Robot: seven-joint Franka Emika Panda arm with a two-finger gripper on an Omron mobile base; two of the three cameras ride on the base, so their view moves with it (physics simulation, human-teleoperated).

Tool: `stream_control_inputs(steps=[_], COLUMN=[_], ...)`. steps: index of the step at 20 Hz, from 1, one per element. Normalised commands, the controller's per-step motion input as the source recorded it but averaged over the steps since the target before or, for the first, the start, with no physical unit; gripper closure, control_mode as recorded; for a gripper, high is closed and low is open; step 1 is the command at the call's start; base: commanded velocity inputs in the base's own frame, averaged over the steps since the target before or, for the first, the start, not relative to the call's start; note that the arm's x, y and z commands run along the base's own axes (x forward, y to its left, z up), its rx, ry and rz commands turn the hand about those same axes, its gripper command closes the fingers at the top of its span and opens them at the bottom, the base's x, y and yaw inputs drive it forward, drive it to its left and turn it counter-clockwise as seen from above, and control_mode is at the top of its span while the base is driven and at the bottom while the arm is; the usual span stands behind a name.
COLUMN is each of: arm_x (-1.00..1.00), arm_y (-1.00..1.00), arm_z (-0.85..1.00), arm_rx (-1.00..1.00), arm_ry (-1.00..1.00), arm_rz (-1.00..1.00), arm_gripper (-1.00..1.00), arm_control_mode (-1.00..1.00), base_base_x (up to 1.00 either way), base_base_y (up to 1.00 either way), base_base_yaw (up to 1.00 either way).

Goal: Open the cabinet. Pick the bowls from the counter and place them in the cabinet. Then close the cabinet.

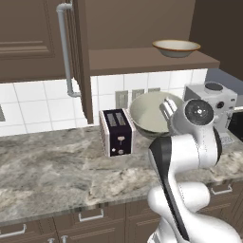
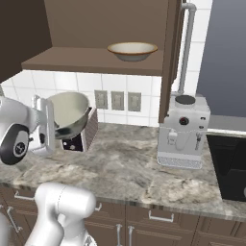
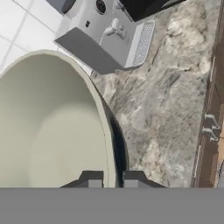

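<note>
holding the deep bowl above the counter

gripping the rim of the deep greyish-cream bowl (image 1: 153,114), the gripper (image 3: 113,180) has its two fingers (image 3: 92,179) pinched narrow, one on the inside of the rim and one on the outside. the bowl hangs tilted in the air above the marbled counter (image 1: 52,175), its hollow turned toward the left base camera, just to the right of the black and white toaster (image 1: 116,132). in the right base view the same bowl (image 2: 68,115) sits at the end of the white arm, covering most of the toaster (image 2: 82,134).

the wall cabinet (image 2: 96,29) is open. its left door (image 1: 81,61) stands swung out with a long silver bar handle (image 1: 66,50) facing the room, and the right door (image 2: 172,53) stands out as well. the shallower cream bowl with orange-yellow rim (image 2: 132,50) rests upright on the cabinet shelf (image 2: 67,61).

a grey coffee machine (image 2: 182,130) stands on the counter to the right, well apart from the held bowl. three wall outlets (image 2: 117,100) sit on the white tiles behind.
</note>
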Motion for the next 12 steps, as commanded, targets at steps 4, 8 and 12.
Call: stream_control_inputs(steps=[4, 8, 12], arm_x=[-0.45, -0.47, -0.46], arm_y=[0.0, -0.01, -0.08], arm_z=[0.64, 0.61, 0.56], arm_rx=[0.0, 0.0, 0.0], arm_ry=[-0.18, -0.14, -0.06], arm_rz=[-0.03, 0.0, 0.0], arm_gripper=[1.0, 1.0, 1.0], arm_control_mode=[-1.0, -1.0, -1.0], base_base_x=[0.0, 0.0, 0.0], base_base_y=[0.0, 0.0, 0.0], base_base_yaw=[0.0, 0.0, 0.0])
